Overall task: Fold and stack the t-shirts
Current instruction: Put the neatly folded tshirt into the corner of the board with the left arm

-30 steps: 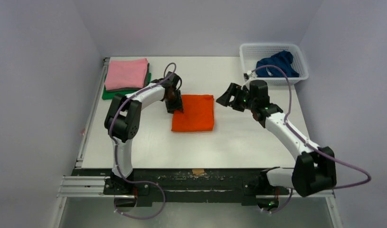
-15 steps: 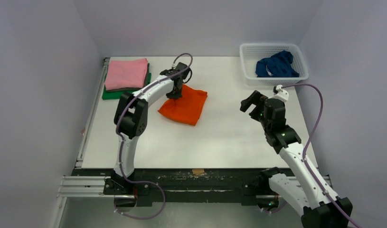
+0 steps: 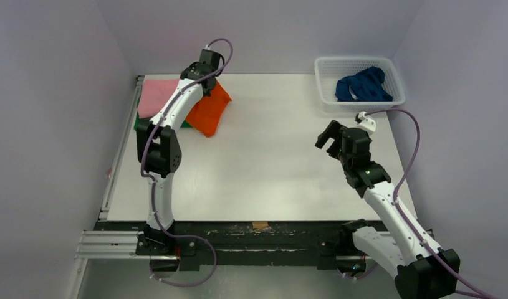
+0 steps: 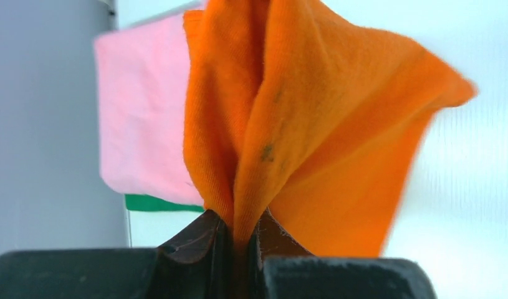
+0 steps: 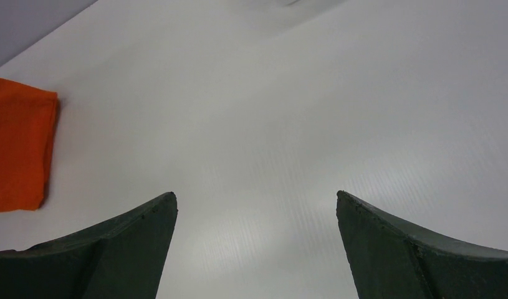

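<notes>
Nearest the arm bases, the right gripper [image 3: 329, 138] hangs over the right half of the white table [image 3: 270, 168]. Its jaws stand wide apart with nothing between them. In its wrist view only bare table shows between the two dark fingers [image 5: 114, 249]. A folded edge of the orange t-shirt [image 5: 17, 149] shows well off to the left of those jaws and well apart from them.

Farther back and to the left, the left gripper [image 3: 209, 86] is clamped on the orange t-shirt [image 3: 207, 111], raised above the table's far left area. In the left wrist view the jaws of this gripper [image 4: 239, 233] are pinched tight on a gathered fold. The orange cloth [image 4: 313, 124] fans out ahead of them in loose drapes. Seen from above, its lowest corner seems to reach the table, though that view does not settle whether it touches.

Ahead of the left jaws and to their left lies the folded pink t-shirt [image 4: 142, 112], flat on top of the green t-shirt [image 4: 158, 203], of which only a thin edge peeks out. From above, this stack of pink [image 3: 156, 96] on green [image 3: 137, 123] sits at the table's far left corner, partly under the left arm.

Far beyond the right jaws, at the table's far right corner, the white mesh basket [image 3: 357, 60] holds the dark blue t-shirt [image 3: 363, 84], crumpled.
</notes>
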### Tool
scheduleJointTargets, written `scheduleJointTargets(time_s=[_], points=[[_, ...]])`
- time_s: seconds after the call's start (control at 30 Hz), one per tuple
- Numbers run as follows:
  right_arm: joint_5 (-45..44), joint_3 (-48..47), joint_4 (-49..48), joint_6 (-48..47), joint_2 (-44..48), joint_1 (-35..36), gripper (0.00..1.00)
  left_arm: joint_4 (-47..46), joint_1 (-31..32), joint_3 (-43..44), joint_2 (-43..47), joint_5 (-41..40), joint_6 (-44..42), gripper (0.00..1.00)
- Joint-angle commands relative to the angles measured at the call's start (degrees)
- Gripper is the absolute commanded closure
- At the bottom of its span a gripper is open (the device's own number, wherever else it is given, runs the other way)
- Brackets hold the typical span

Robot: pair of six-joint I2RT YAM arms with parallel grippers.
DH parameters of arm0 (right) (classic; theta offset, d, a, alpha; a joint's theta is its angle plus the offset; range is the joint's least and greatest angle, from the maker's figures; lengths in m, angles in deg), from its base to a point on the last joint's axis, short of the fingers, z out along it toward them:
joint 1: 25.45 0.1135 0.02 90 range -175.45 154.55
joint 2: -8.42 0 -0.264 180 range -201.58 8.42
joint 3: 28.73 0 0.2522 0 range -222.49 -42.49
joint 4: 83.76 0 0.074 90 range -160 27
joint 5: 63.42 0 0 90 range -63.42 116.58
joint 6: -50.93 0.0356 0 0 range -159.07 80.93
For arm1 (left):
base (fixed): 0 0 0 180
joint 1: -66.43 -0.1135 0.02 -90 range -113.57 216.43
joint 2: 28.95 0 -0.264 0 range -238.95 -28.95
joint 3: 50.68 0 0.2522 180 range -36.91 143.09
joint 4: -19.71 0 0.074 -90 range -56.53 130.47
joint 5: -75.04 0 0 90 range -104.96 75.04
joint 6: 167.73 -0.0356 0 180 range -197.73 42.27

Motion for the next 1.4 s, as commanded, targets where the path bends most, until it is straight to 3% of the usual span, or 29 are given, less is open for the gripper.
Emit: scheduleJointTargets(time_s=[0.0,0.27,0.67,0.83,1.07,1.23,1.37], points=[[-1.3,0.4,-3.2,-1.2,-0.1,-0.1,0.02,-0.2,-2.2,10.4,-0.3,-2.1,-7.1,1.00],[-1.0,1.1,-4.5,-1.7,0.4,-0.1,0.02,4.7,-3.4,21.6,-0.7,-3.8,-11.7,1.00],[-1.4,1.1,-4.0,-1.4,0.1,-0.1,0.02,9.2,-8.4,22.9,3.8,3.9,-7.6,1.00],[-1.8,0.9,-3.8,-1.4,-0.3,-0.1,0.03,9.0,-11.5,23.4,-0.1,5.8,-5.7,1.00],[-2.6,0.3,-3.3,-1.5,-2.2,-0.1,0.03,7.8,-18.1,25.2,-6.8,14.7,-0.4,1.00],[-2.8,-0.1,-3.4,-1.5,-4.4,-0.1,0.03,5.7,-23.2,25.2,-10.6,12.8,4.2,1.00],[-2.9,-0.7,-3.1,-1.6,-6.2,-0.1,0.03,5.9,-26.0,25.0,-12.3,13.4,7.3,0.82]])
